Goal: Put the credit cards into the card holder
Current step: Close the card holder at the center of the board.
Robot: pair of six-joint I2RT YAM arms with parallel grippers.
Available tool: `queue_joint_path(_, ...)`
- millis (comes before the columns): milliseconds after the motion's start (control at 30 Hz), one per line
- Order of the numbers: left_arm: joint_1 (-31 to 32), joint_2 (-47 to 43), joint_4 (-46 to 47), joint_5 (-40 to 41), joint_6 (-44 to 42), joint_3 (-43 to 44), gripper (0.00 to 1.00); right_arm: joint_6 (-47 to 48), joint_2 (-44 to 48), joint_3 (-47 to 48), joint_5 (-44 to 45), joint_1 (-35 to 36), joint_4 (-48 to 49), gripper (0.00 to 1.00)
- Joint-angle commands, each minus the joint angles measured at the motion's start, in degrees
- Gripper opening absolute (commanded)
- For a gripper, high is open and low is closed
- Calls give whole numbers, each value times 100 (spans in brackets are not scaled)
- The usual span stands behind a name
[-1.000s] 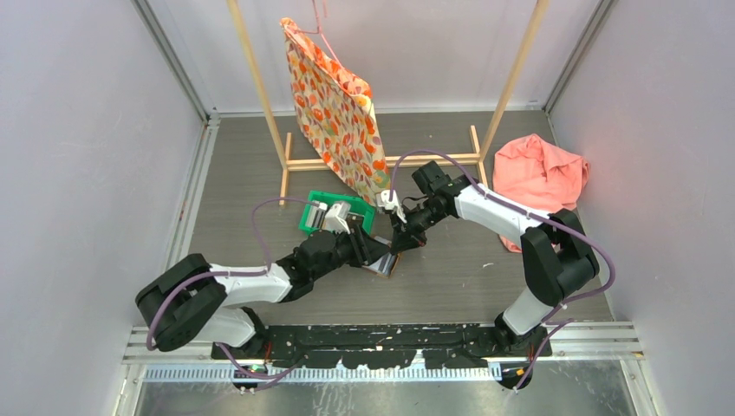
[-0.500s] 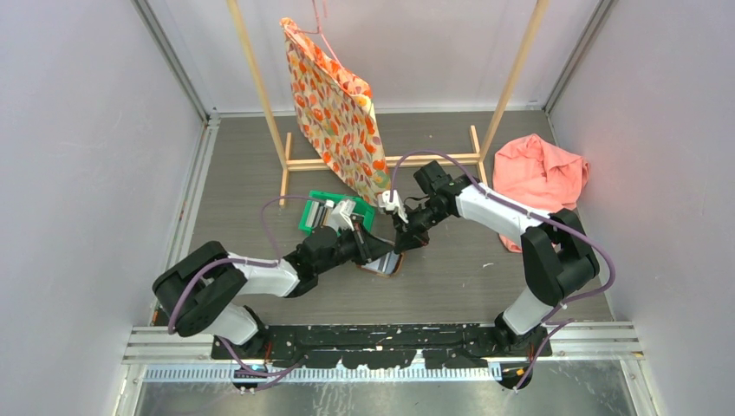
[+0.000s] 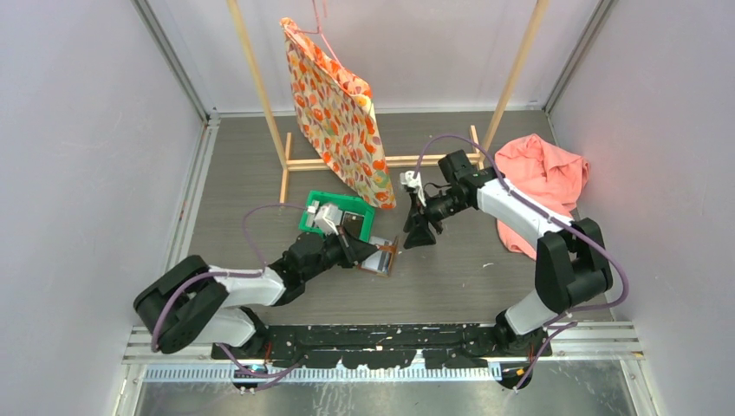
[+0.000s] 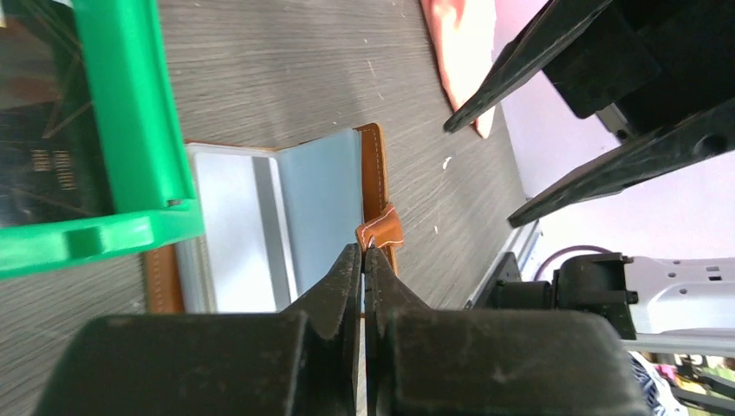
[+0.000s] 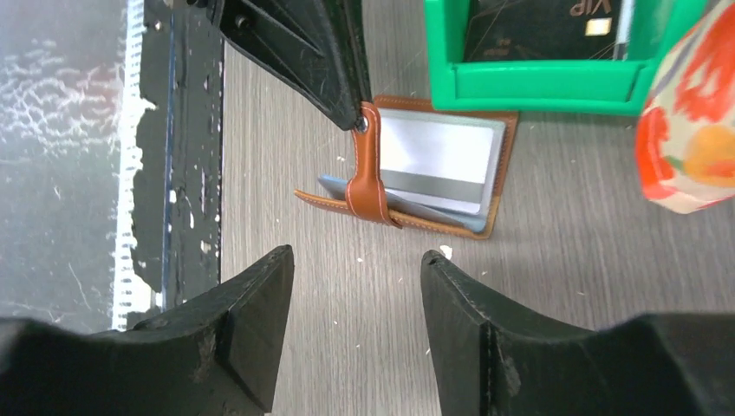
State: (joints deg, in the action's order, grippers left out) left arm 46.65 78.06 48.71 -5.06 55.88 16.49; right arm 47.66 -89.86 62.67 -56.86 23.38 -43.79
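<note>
Inside the card holder (image 5: 505, 165) — silvery credit cards (image 5: 438, 160).

white-shelled left arm (image 3: 247, 284) and right arm (image 3: 513, 204), black joints, looping purple cables (image 3: 243, 232), tapered black jaws

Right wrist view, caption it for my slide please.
Left claw pinches the card holder by its strap; right claw hovers open nearby.

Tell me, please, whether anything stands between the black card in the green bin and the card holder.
Only the green bin's wall: the black card lies inside the bin, and the open card holder lies beside that wall. The left gripper is shut on the holder's strap, off to one side.
</note>
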Motion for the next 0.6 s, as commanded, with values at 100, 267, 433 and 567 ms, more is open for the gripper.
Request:
queue_joint_path(100, -42, -1320, -1691, 830, -575, -270, 0, -2640, 77, -246, 42, -78, 1479, 61)
queue_joint_path(267, -49, -2153, -2818, 952, -637, -361, 0, -3937, -623, -206, 197, -134, 1759, 62)
queue_joint_path(433, -51, -2635, -3445, 993, -566, -477, 0, -4703, -1232, -181, 659, -134, 1920, 63)
queue_joint_path(567, -51, -2696, -3729, 1086, -432, -505, 0, -5178, -1474, -172, 974, -51, 2132, 63)
